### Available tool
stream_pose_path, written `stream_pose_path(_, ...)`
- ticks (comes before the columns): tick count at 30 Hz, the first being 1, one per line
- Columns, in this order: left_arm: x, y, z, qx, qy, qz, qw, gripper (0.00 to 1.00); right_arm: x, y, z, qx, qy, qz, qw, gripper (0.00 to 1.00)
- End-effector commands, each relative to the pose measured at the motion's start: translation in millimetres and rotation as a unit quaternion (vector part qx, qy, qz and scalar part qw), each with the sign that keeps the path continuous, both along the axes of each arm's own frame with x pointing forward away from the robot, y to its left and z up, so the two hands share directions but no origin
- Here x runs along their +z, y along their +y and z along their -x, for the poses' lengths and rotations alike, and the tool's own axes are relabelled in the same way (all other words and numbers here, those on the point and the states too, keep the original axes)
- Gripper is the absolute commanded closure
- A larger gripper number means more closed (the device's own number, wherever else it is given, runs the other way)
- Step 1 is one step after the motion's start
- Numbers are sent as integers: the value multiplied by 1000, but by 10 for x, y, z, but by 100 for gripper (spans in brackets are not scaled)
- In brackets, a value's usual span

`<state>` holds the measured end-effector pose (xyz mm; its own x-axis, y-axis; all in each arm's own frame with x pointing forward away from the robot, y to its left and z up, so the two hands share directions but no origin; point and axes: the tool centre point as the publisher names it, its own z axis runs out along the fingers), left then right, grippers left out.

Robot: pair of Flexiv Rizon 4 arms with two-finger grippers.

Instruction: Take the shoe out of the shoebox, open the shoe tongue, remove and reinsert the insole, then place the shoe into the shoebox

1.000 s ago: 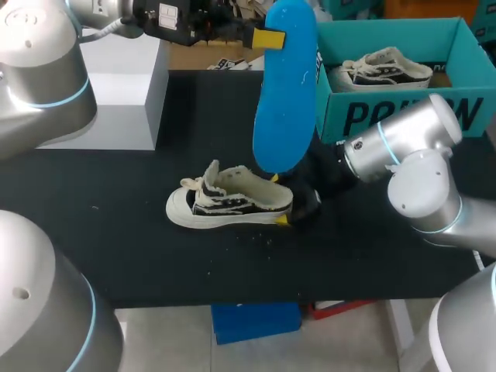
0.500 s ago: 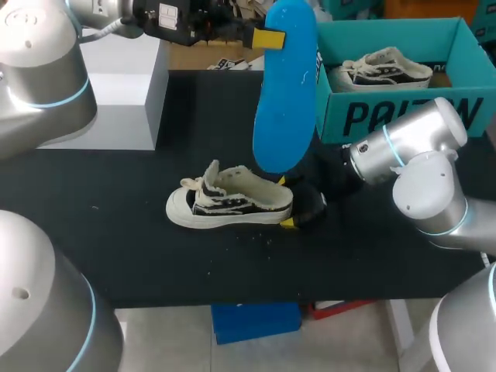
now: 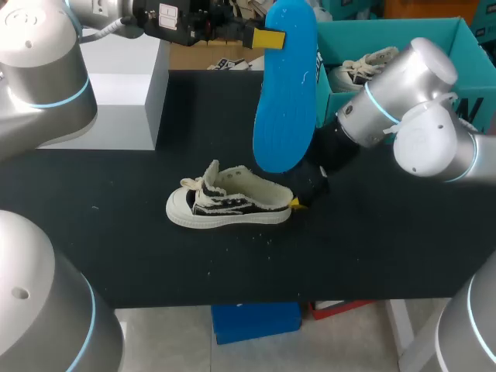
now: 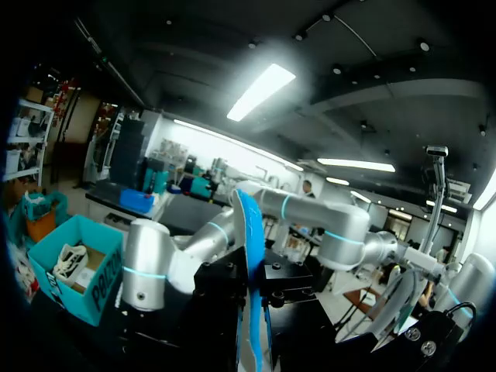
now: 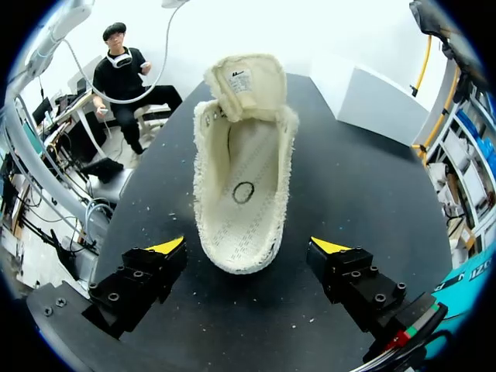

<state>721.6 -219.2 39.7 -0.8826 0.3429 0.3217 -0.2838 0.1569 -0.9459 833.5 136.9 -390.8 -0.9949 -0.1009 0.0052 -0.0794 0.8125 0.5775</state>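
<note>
The shoe [image 3: 229, 205] rests on its sole in the middle of the worktop [image 3: 116, 232], tongue lifted. The right hand [image 5: 248, 246] sits at its heel, fingers spread wide and touching nothing. The left hand [image 3: 267, 39] clamps the blue insole [image 3: 285, 85], which hangs upright above the shoe. The shoebox [image 3: 364, 35] stands at the far right corner.

Black table [image 3: 116, 232], pale specks [image 3: 263, 236] scattered mid-surface; grey-white box [image 3: 128, 85] at far-left rear.

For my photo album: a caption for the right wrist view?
Right hand open at the heel of the empty shoe on the table.
</note>
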Motion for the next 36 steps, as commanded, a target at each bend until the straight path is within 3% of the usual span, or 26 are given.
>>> stream_pose_path(1,-3,-13,3,1,0,-1,1000,100,108,117,-107,9,-5,132,991,0)
stream_pose_path(8,-3,-13,3,1,0,-1,1000,100,141,302,-200,18,-18,194,981,0)
stream_pose_path(11,-3,-13,3,1,0,-1,1000,100,145,414,-230,26,-22,214,976,11)
stream_pose_path(13,-3,-13,3,1,0,-1,1000,100,153,483,-243,29,-26,227,973,7)
stream_pose_path(16,-3,-13,3,1,0,-1,1000,100,156,579,-256,38,-29,243,969,11)
stream_pose_path(18,-3,-13,3,1,0,-1,1000,100,155,644,-253,43,-30,250,967,18)
stream_pose_path(36,-3,-13,3,1,0,-1,1000,100,52,972,-255,58,-37,287,955,38)
